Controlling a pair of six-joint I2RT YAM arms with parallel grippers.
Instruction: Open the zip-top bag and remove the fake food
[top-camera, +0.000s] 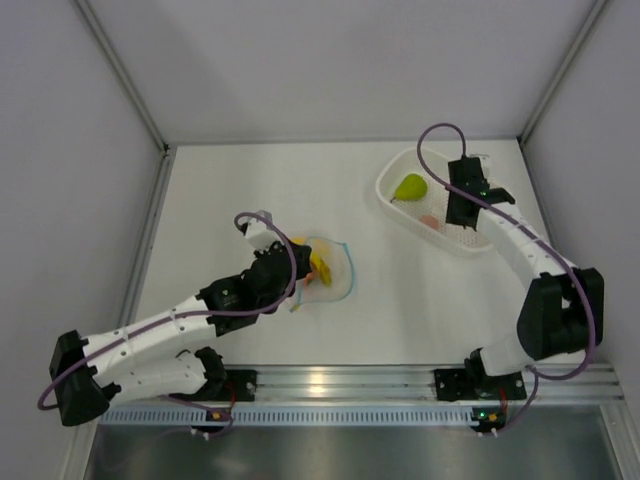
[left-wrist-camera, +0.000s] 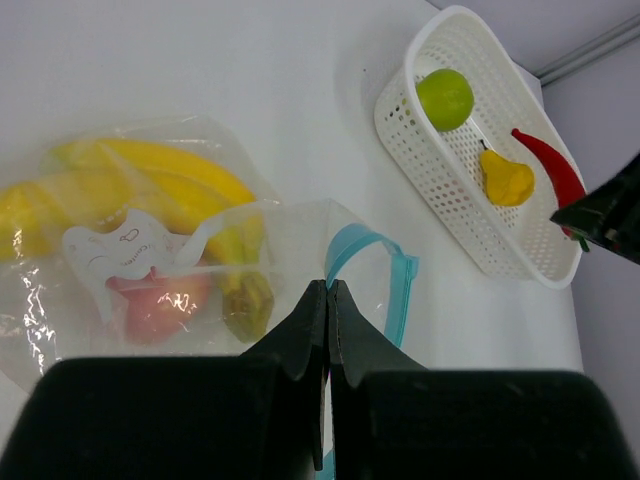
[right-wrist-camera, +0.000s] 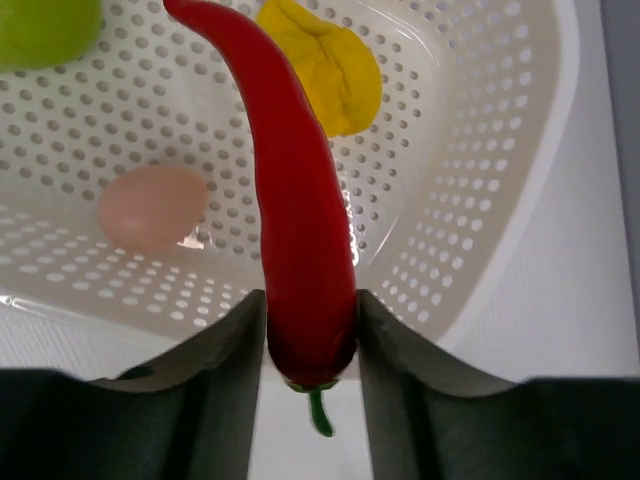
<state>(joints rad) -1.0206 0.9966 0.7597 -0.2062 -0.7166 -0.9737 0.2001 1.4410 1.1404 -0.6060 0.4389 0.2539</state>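
Note:
The clear zip-top bag (top-camera: 335, 268) lies on the table, its light blue zip strip (left-wrist-camera: 400, 285) standing open. Inside it are a yellow banana bunch (left-wrist-camera: 150, 175) and a reddish-pink piece (left-wrist-camera: 155, 305). My left gripper (left-wrist-camera: 328, 288) is shut on the near zip strip of the bag (left-wrist-camera: 290, 235); it also shows in the top view (top-camera: 296, 262). My right gripper (right-wrist-camera: 310, 320) is shut on the stem end of the red chili pepper (right-wrist-camera: 300, 200) and holds it over the white basket (right-wrist-camera: 500, 200). It also shows in the top view (top-camera: 460, 212).
The white perforated basket (top-camera: 384, 192) stands at the back right and holds a green pear (top-camera: 410, 187), a yellow-orange fruit (right-wrist-camera: 325, 65) and a pale pink piece (right-wrist-camera: 152, 205). Grey walls close in the table on three sides.

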